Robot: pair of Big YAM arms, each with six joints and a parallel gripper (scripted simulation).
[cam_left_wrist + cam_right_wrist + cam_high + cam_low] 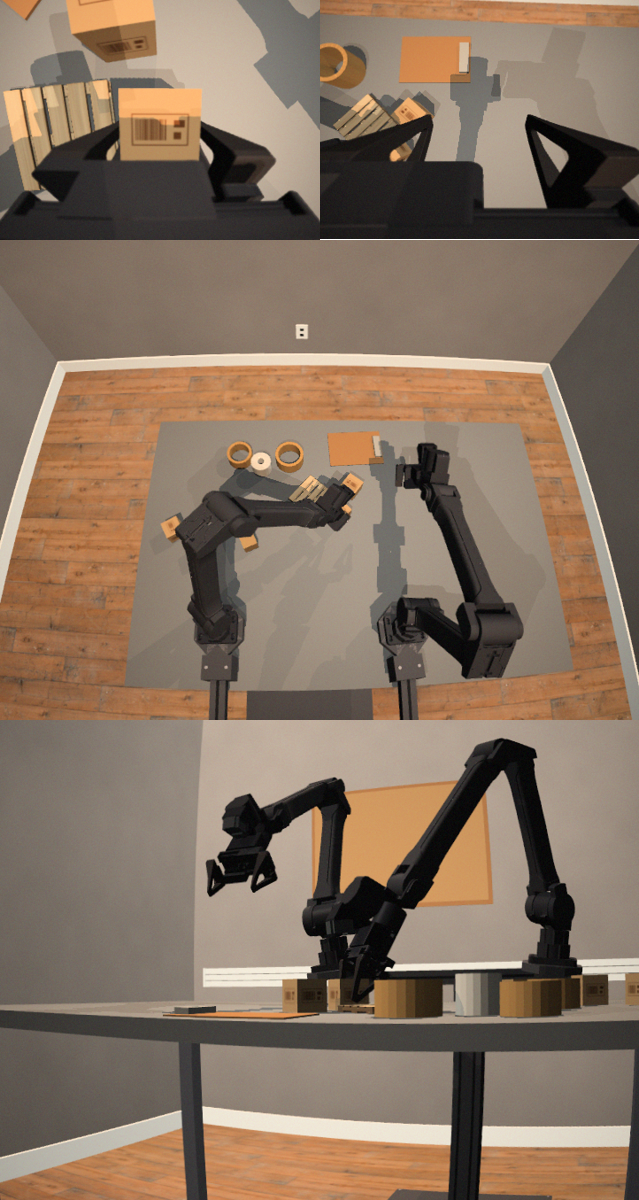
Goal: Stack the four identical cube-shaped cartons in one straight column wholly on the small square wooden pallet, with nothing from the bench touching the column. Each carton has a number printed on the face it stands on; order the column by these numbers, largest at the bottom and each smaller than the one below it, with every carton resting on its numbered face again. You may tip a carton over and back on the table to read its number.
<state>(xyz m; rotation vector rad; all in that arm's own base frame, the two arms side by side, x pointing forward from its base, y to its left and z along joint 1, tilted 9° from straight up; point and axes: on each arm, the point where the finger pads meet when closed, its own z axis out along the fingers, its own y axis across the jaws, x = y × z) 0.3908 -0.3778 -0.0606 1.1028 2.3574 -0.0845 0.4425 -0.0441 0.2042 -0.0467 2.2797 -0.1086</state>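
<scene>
My left gripper (pixel 159 120) is shut on a carton (pixel 160 100) (pixel 347 508) (pixel 401 153), with a finger against each side; whether it touches the table is unclear. It is right beside the wooden pallet (pixel 52 117) (pixel 364 120) (pixel 356 1008), which bears no carton. A second carton (pixel 352 483) (pixel 304 994) (pixel 113 18) (pixel 411 111) stands by the pallet's far corner. A third carton (pixel 250 542) and a fourth carton (pixel 171 528) stand on the left, partly behind the left arm. No printed numbers show. My right gripper (pixel 479 119) (pixel 232 892) is open and empty, high above the table.
Two tape rolls (pixel 240 454) (pixel 289 457) and a white roll (pixel 261 464) stand at the back left. An orange clipboard (pixel 350 448) (pixel 431 59) lies behind the pallet. Another tape roll (pixel 571 993) is partly hidden in the exterior view.
</scene>
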